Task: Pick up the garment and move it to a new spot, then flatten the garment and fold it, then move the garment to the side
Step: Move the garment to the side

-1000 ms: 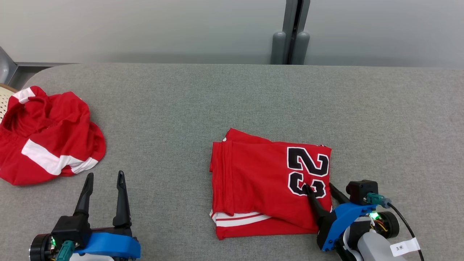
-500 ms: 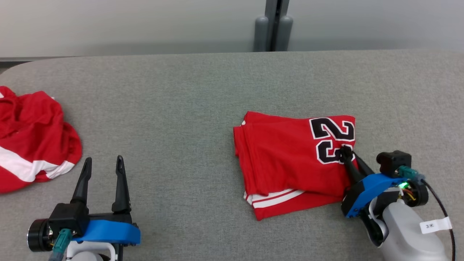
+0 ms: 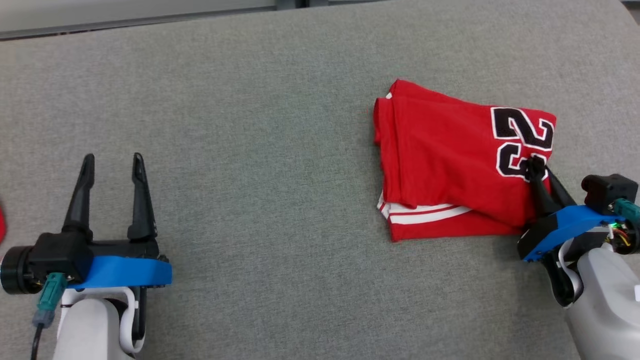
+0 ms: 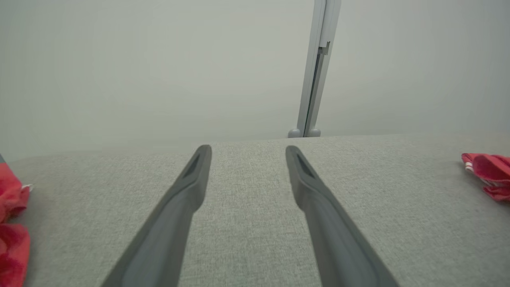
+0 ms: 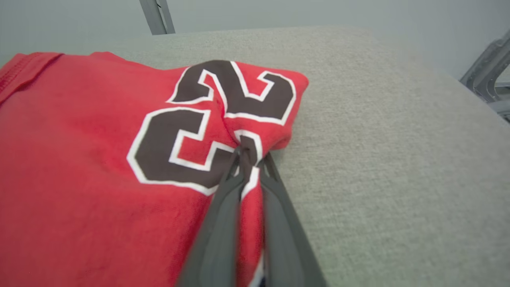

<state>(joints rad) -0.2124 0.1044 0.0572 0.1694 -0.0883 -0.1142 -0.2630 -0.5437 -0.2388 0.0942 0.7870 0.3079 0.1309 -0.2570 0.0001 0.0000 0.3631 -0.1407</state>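
- My right gripper (image 3: 537,167) is at the right side of the grey tabletop (image 3: 250,200).
- Its jaws are almost shut. They pinch a small bunch of the red shirt (image 3: 450,165) between them.
- In the right wrist view I see the red cloth (image 5: 79,159) squeezed into a little ridge between the two dark fingers (image 5: 279,223).
- The pinch is at the bottom of the big black number (image 3: 522,142), close to the shirt's right edge.
- The number (image 5: 215,119) has a white line around it, and it wrinkles where the jaws bite.
- The shirt is folded into a thick, almost square pile. It lies on the right half of the tabletop.
- White stripes (image 3: 425,212) peek out from under the top layer on the near side.
- Most of the shirt lies flat on the tabletop. Only the pinched part is pulled up.
- My left gripper (image 3: 112,162) is far away, at the left side.
- Its jaws are wide open and hold nothing. I see only bare grey cloth between the fingers (image 4: 183,199).
- In the left wrist view the shirt (image 4: 488,175) shows as a small red bit far off to the right.
- Another red cloth (image 4: 12,223) sits at the left edge of that view.
- Behind the tabletop is a plain pale wall (image 4: 159,59) with a thin grey post (image 4: 316,67).
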